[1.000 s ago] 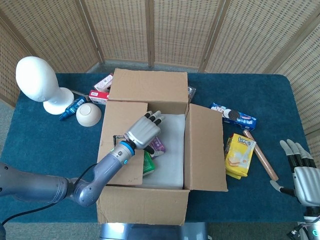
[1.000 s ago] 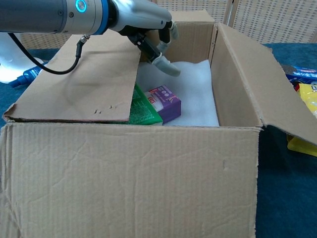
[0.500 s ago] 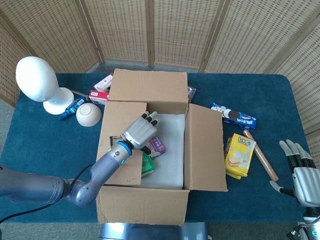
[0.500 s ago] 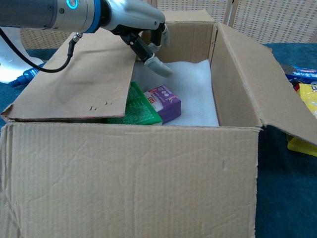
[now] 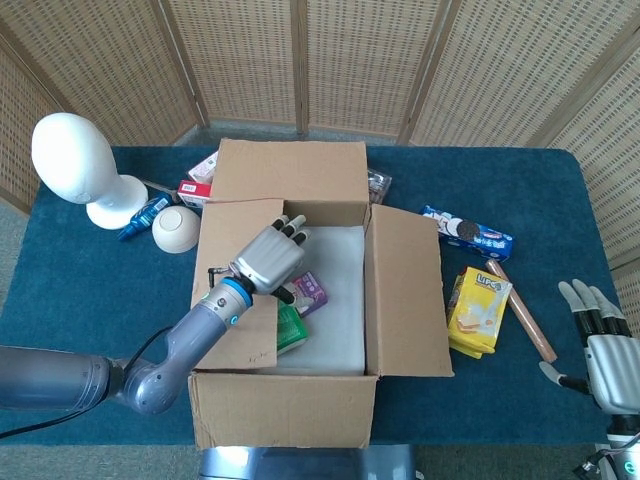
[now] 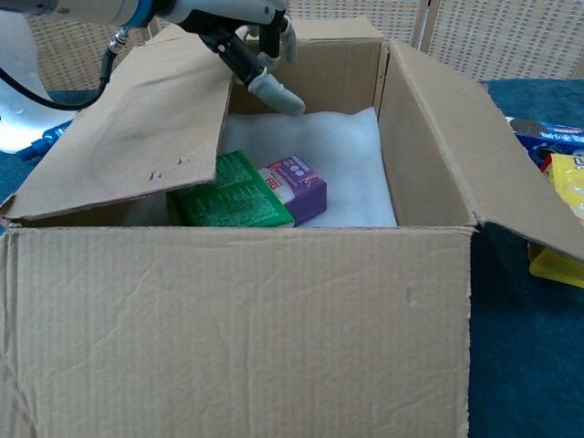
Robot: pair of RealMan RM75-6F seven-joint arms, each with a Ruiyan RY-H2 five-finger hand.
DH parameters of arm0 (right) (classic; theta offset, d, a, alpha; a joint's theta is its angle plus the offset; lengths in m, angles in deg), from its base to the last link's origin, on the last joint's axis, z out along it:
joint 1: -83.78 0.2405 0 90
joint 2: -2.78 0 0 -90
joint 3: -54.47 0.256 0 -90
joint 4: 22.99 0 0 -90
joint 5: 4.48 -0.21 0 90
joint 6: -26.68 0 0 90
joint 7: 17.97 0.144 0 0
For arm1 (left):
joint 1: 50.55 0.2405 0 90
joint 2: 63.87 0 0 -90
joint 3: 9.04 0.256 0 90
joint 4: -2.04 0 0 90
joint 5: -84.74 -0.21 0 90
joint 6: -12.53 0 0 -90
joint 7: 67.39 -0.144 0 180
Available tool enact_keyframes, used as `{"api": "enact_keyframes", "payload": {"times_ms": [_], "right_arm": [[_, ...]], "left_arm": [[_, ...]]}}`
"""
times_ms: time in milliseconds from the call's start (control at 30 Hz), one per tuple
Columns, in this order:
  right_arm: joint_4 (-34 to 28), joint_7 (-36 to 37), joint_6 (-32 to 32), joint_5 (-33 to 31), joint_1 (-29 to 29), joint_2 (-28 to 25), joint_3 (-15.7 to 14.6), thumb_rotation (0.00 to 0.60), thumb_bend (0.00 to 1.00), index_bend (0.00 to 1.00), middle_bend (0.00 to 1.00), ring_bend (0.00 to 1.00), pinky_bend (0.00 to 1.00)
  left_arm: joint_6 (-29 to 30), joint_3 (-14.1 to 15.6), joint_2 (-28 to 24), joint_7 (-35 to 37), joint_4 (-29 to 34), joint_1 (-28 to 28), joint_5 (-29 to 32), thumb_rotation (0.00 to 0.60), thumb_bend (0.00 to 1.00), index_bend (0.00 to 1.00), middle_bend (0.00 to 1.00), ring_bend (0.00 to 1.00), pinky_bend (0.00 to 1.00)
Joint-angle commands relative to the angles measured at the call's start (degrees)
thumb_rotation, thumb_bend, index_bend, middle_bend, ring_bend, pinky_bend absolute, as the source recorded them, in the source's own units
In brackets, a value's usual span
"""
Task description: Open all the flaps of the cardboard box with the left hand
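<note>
The cardboard box [image 5: 285, 405] stands mid-table, its front wall [image 6: 237, 328] filling the chest view. Its far flap [image 5: 290, 170] and right flap [image 5: 405, 290] are folded outward. The left flap [image 5: 228, 300] [image 6: 137, 119] slopes up over the box's left side. My left hand [image 5: 268, 258] [image 6: 245, 27] grips that flap's inner edge, with the thumb above it. Inside, a green box [image 6: 233, 192] and a purple box [image 6: 294, 182] lie on white padding [image 5: 340, 300]. My right hand [image 5: 603, 345] rests open at the table's right edge, holding nothing.
A white mannequin head [image 5: 75, 160], a bowl [image 5: 177, 228], a blue bottle [image 5: 145, 215] and a red packet [image 5: 195, 190] lie left of the box. To its right are a biscuit pack [image 5: 468, 230], a yellow snack bag [image 5: 478, 310] and a wooden roll [image 5: 522, 310].
My left hand has raised the left flap and drawn it leftward, uncovering more of the green box. The box has shifted slightly left. The right hand has stayed still.
</note>
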Motion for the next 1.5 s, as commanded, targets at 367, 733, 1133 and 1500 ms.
{"api": "enact_keyframes", "payload": {"times_ms": [367,733,1133,1500], "right_arm": [[-0.4,-0.5,0.4,1.1,-0.2,0.0,-0.4,0.6,0.0,0.0,0.0,0.0,0.14],[-0.6,-0.9,0.5,1.7,-0.2,0.1,-0.7,0.6,0.0,0.0,0.0,0.0,0.14],[-0.9,-1.4,0.5,2.0,-0.2,0.1,-0.9,0.6,0.0,0.0,0.0,0.0,0.14],[-1.4,-2.4,0.5,2.7,-0.2,0.3,-1.1,0.6,0.0,0.0,0.0,0.0,0.14]], "left_arm": [[2.7,-0.7,-8.7,0.9,7.8,1.9,-3.1,0.197,0.0,0.81,0.19,0.0,0.18],[3.4,-1.9,-16.3,1.7,13.7,3.2,-3.9,0.195,0.0,0.81,0.2,0.0,0.19],[3.8,-2.3,-24.9,1.0,20.4,4.7,-5.6,0.196,0.0,0.81,0.21,0.02,0.21],[2.4,-2.6,-20.9,3.7,17.1,6.6,-9.1,0.193,0.0,0.44,0.07,0.0,0.18]]}}
